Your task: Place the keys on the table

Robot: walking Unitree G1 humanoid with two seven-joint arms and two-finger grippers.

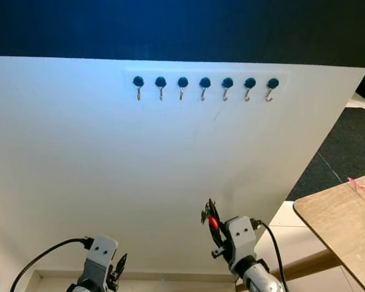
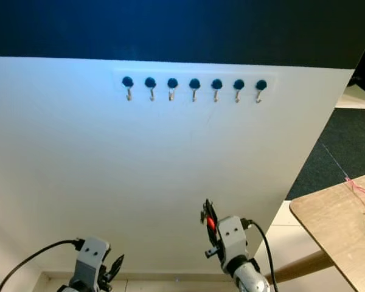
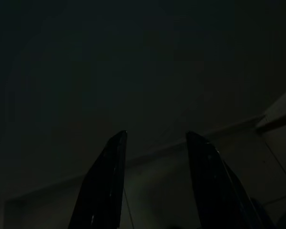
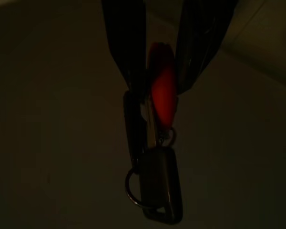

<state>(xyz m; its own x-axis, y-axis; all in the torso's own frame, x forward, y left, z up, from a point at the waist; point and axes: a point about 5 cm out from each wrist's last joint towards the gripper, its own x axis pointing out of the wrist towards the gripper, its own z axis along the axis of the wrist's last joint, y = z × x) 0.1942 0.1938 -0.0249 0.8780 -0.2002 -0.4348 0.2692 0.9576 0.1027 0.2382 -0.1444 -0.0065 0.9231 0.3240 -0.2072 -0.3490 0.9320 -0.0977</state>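
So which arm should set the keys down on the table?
Right. The right gripper is already shut on the keys, and the wooden table stands on the robot's right. The left gripper is open, low and farther from the table.

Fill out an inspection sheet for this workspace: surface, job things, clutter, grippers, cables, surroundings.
Surface: wooden table at the robot's right; only a corner in view, mostly bare.
Job's things: keys with a red tag, held up in front of the white wall.
Clutter: pink string on the table.
Grippers: right gripper shut on the keys; left gripper low, open, holding nothing.
Cables: black cable at the left arm, another at the right wrist.
Surroundings: row of seven bare hooks on the wall; dark carpet to the right.
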